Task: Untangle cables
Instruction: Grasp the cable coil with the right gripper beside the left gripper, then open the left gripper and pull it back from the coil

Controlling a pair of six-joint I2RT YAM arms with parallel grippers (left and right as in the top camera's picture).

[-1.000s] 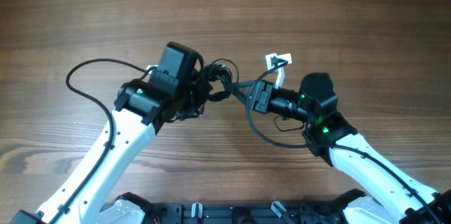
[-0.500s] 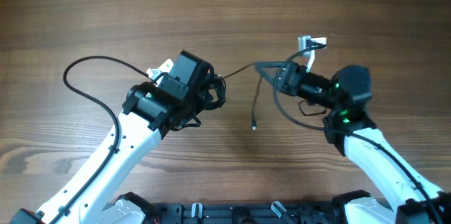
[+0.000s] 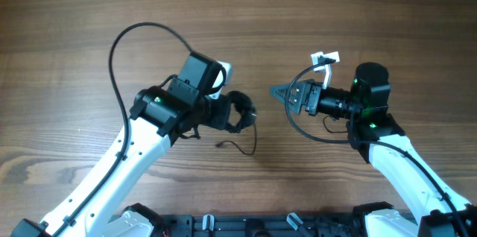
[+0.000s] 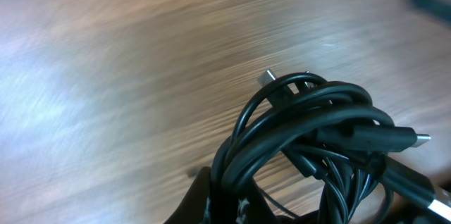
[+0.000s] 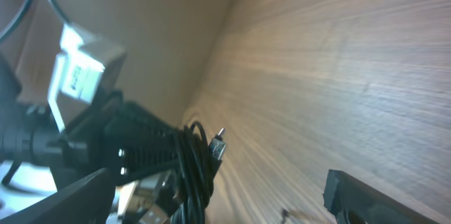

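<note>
The cables (image 3: 240,111) are a bunch of thin black cords, knotted at the tip of my left gripper (image 3: 229,112), which is shut on them. In the left wrist view the cables (image 4: 317,139) loop out from between the fingers (image 4: 224,206), and a plug (image 4: 416,139) sticks out to the right. One loose cord end (image 3: 237,145) hangs in the air above the table. My right gripper (image 3: 279,92) stands open a short way right of the bunch, holding nothing. In the right wrist view my right gripper (image 5: 211,192) faces the cables (image 5: 194,160), with its right finger (image 5: 359,197) wide apart from the left one.
The left arm's own thick black cable (image 3: 123,39) arcs over the wooden table (image 3: 373,13) at the upper left. A white tag (image 3: 326,58) sticks up from the right arm's wiring, and another thick loop (image 3: 305,129) hangs below that gripper.
My right gripper has opened and let go of the cord stretched between the arms. That cord's end now hangs in the air below the bunch. The left gripper has moved slightly towards me.
</note>
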